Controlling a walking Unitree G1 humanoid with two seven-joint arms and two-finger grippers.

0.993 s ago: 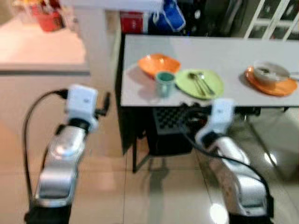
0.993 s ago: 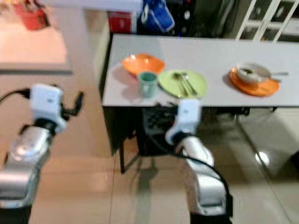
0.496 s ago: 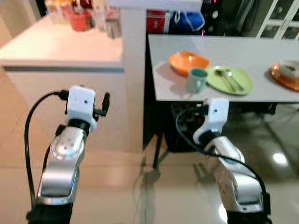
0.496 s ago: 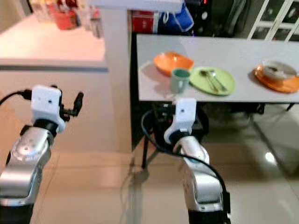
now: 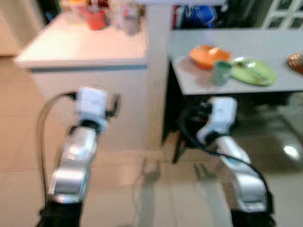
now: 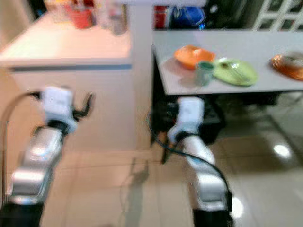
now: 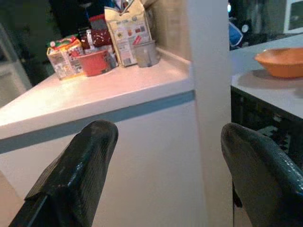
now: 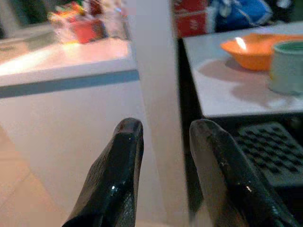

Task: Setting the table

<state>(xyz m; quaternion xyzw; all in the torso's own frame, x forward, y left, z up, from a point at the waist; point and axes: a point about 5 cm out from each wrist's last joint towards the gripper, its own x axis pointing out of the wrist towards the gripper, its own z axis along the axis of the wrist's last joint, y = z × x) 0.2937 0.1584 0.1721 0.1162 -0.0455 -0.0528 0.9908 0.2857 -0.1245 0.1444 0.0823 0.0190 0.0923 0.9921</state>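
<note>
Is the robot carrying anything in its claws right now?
No. The left end effector and the right end effector are both open, with nothing between their black fingers.

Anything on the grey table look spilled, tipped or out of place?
Nothing stands out, though the head views are blurred. On the grey table, orange bowl, green cup and green plate sit upright near the corner. Both grippers hold nothing.
</note>
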